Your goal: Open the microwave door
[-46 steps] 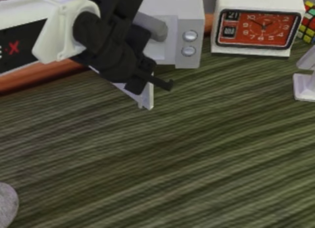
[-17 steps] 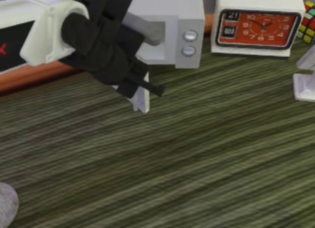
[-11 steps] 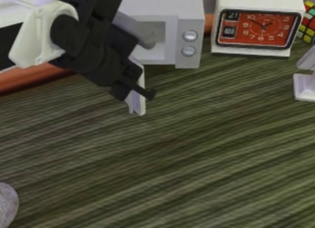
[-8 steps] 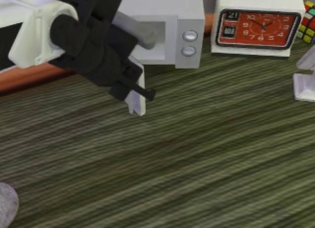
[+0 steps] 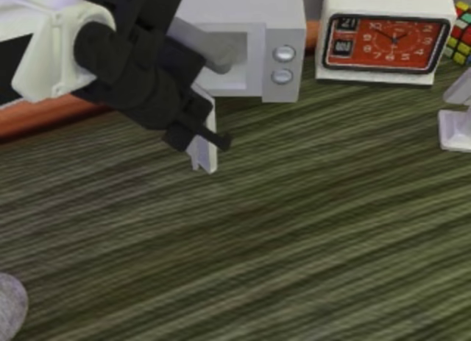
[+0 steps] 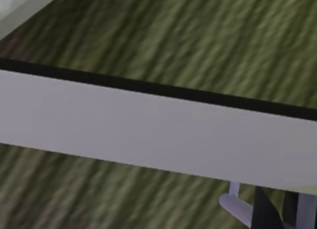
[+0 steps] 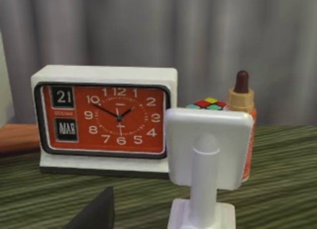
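Left gripper [image 5: 197, 135] at microwave door [image 5: 210, 146]

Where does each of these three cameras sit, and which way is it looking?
Top view: above the table, looking down on the microwave, its swung-out microwave door, the red clock; the left gripper shows at the door.
Left wrist view: on the left arm, close against the door's pale edge; a dark finger shows.
Right wrist view: on the parked right arm, facing the clock and a white stand.
The top and right wrist views share the clock.
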Controlling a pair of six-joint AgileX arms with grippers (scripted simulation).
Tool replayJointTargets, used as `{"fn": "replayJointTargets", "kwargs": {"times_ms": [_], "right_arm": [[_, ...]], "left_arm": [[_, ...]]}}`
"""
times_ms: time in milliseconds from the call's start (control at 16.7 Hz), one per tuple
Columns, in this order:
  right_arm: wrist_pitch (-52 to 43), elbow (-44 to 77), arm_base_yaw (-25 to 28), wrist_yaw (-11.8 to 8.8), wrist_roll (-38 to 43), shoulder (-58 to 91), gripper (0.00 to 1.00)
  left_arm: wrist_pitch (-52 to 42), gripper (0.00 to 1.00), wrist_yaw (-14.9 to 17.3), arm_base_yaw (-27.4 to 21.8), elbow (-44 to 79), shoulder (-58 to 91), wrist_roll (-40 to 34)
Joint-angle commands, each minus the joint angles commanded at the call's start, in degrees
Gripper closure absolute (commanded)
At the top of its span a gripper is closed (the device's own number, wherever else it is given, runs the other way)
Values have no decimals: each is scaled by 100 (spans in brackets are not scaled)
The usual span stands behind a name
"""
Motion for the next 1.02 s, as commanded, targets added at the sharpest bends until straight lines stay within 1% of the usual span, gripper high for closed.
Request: {"fn": "replayJointTargets", "kwargs": {"times_ms": [660,840,1020], "right_arm": [[0,0,0,0,0,0,0],[0,0,0,0,0,0,0],[0,0,0,0,0,0,0]], "left_arm": [[0,100,0,0,0,0,0],[-9,100,66,11,-36,-11,65],[-61,100,243,168,-140,-121,437]]}}
